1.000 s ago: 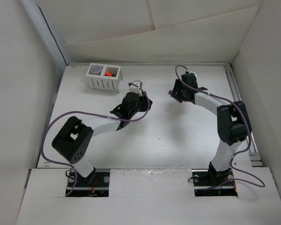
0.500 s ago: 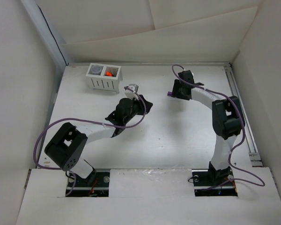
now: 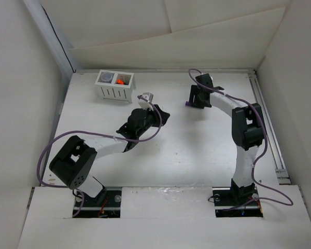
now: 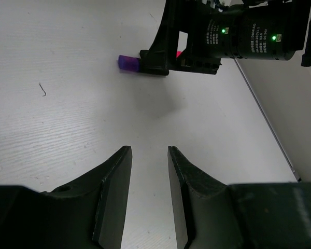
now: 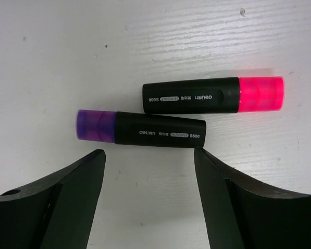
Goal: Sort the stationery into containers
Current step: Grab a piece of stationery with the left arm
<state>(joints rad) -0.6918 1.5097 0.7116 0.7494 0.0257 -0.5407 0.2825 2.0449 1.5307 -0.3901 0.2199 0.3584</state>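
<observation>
Pink highlighter and purple highlighter read "deli S600".

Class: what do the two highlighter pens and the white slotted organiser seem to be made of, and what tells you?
Purple-capped black highlighter pen and pink-capped black highlighter pen: probably plastic; matte black barrels with printed lettering, translucent tinted caps. White slotted two-compartment organiser: likely moulded plastic, given its thin slotted walls, but too small to confirm.

Lab enclosure (white panel walls)
</observation>
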